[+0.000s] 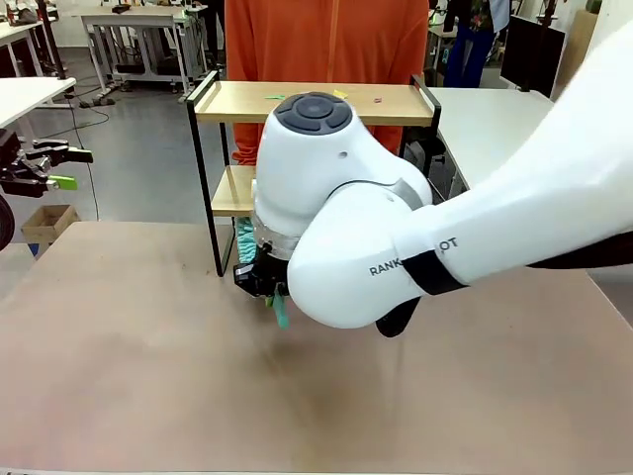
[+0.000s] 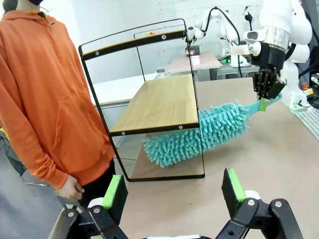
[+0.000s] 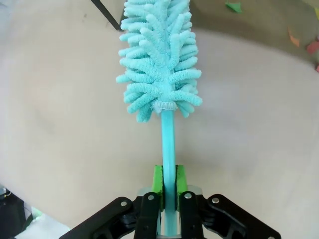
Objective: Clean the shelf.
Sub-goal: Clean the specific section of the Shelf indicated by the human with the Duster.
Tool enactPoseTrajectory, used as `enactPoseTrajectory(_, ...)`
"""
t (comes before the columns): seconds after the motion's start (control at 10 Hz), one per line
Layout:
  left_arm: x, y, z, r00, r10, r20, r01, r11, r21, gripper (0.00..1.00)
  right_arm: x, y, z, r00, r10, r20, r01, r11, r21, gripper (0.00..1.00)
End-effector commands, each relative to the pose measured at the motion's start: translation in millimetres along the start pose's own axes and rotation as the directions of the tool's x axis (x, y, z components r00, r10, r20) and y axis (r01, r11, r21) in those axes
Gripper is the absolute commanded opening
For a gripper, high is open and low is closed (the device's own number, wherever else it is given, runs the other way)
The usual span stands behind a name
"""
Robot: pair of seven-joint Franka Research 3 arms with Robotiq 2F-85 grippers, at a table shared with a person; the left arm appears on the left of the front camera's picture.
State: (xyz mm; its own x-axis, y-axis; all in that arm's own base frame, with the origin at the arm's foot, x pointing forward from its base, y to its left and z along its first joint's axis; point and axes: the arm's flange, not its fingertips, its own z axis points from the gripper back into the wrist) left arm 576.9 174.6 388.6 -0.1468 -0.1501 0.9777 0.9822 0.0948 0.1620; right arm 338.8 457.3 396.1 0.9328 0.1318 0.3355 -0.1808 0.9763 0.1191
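Observation:
The shelf (image 1: 396, 104) stands at the table's far side, with two light wooden boards in a thin black frame; small coloured scraps (image 1: 340, 94) lie on its top board. My right gripper (image 1: 263, 280) is shut on the handle of a teal fluffy duster (image 3: 159, 59). In the left wrist view the duster head (image 2: 199, 132) reaches under the lower board (image 2: 159, 102), between the frame's legs, while the right gripper (image 2: 266, 87) holds the handle end. The right wrist view has the green pads (image 3: 157, 180) clamped on the handle. My left gripper (image 2: 172, 191) is open and holds nothing, off at the left (image 1: 67, 168).
A person in an orange hoodie (image 1: 326, 40) stands right behind the shelf, one hand (image 2: 70, 189) hanging at the side. Paper scraps (image 3: 234, 7) lie on the darker surface beyond the duster head. A cardboard box (image 1: 49, 223) sits on the floor at the left.

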Motion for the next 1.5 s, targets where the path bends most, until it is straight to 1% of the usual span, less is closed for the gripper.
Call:
enactPoseTrajectory(0.0,3.5,-1.8,0.8,1.000,-0.004,0.004,0.004,1.000,0.001,1.00,9.3,26.0,-17.0,0.996,-0.085,0.022,0.084,0.996,0.004,0.13)
enactPoseTrajectory(0.1,3.5,-1.8,0.8,1.000,-0.004,0.004,0.004,1.000,0.001,1.00,2.3,20.0,-6.8,0.999,-0.033,-0.004,0.033,0.999,-0.015,0.13)
enactPoseTrajectory(0.2,3.5,-1.8,0.8,1.000,-0.004,0.004,0.004,1.000,0.001,1.00,3.5,6.8,-7.8,1.000,-0.026,-0.004,0.026,1.000,0.003,0.13)
enactPoseTrajectory(0.5,3.5,-1.8,0.8,1.000,-0.004,0.004,0.004,1.000,0.001,1.00,2.9,10.7,-13.2,1.000,-0.027,-0.013,0.027,1.000,0.000,0.13)
enactPoseTrajectory(0.6,3.5,-1.8,0.8,1.000,-0.004,0.004,0.004,1.000,0.001,1.00,-0.6,22.6,-13.3,0.997,-0.057,0.059,0.055,0.998,0.022,0.13)
enactPoseTrajectory(0.7,3.5,-1.8,0.8,1.000,-0.004,0.004,0.004,1.000,0.001,1.00,1.9,31.7,-10.1,0.993,-0.074,0.094,0.070,0.996,0.053,0.13)
enactPoseTrajectory(0.9,3.5,-1.8,0.8,1.000,-0.004,0.004,0.004,1.000,0.001,1.00,15.1,45.0,-18.9,0.986,-0.116,0.119,0.110,0.992,0.061,0.13)
enactPoseTrajectory(1.1,3.5,-1.8,0.8,1.000,-0.004,0.004,0.004,1.000,0.001,1.00,30.6,52.9,-37.9,0.976,-0.171,0.136,0.166,0.985,0.045,0.13)
enactPoseTrajectory(1.2,3.5,-1.8,0.8,1.000,-0.004,0.004,0.004,1.000,0.001,1.00,36.7,56.3,-48.0,0.966,-0.203,0.157,0.203,0.979,0.017,0.13)
enactPoseTrajectory(1.4,3.5,-1.8,0.8,1.000,-0.004,0.004,0.004,1.000,0.001,1.00,46.8,62.0,-63.8,0.948,-0.245,0.203,0.246,0.969,0.022,0.13)
